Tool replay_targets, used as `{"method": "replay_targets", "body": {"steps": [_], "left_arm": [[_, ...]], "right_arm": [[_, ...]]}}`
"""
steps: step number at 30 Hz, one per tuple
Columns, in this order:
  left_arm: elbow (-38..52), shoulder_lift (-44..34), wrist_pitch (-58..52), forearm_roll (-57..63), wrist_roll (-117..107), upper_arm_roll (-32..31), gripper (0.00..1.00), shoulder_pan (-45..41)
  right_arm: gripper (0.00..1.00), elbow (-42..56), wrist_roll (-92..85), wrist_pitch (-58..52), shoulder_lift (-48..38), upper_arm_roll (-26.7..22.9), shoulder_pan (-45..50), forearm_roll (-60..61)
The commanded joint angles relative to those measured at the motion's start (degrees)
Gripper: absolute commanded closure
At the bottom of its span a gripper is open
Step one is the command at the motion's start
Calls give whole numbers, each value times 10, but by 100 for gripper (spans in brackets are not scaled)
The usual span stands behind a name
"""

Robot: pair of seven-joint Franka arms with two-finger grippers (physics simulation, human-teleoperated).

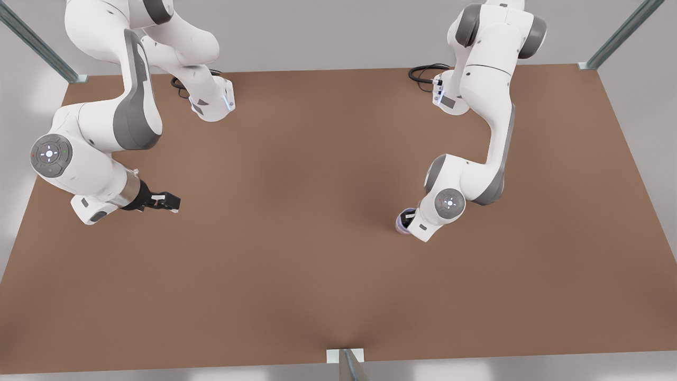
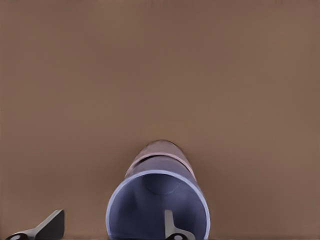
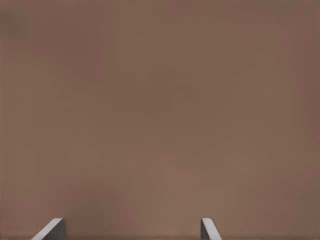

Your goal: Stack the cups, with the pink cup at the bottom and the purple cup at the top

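Observation:
The purple cup [image 2: 157,200] sits nested inside the pink cup [image 2: 160,150], whose mauve wall shows below the lavender rim. In the front view the purple cup [image 1: 402,222] peeks out beside the wrist of the arm on the front view's right. That arm carries my left gripper [image 2: 114,215]. It stands open, with one finger inside the purple cup and the other outside it, neither pressing the wall. My right gripper [image 1: 173,203] is on the arm at the front view's left, far from the cups, and open over bare table [image 3: 132,220].
A brown table [image 1: 296,254] spreads under both arms. The arm bases [image 1: 214,103] stand at its far edge with black cables beside them. Metal frame posts [image 1: 346,365] rise at the front middle and at the far corners.

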Motion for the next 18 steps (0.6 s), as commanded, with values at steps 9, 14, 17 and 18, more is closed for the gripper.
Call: {"method": "replay_targets", "body": {"steps": [9, 14, 17, 18], "left_arm": [[0, 6, 16, -5, -2, -4, 46, 0], [0, 4, 16, -6, -3, -6, 79, 1], [0, 2, 14, -6, -2, -7, 79, 11], [0, 2, 14, -6, -1, -7, 70, 11]], "right_arm": [[0, 1, 1, 5, 0, 7, 8, 3], [0, 1, 1, 5, 0, 7, 8, 5], [0, 1, 1, 5, 1, 7, 8, 6], [0, 1, 1, 6, 1, 7, 8, 5]]}}
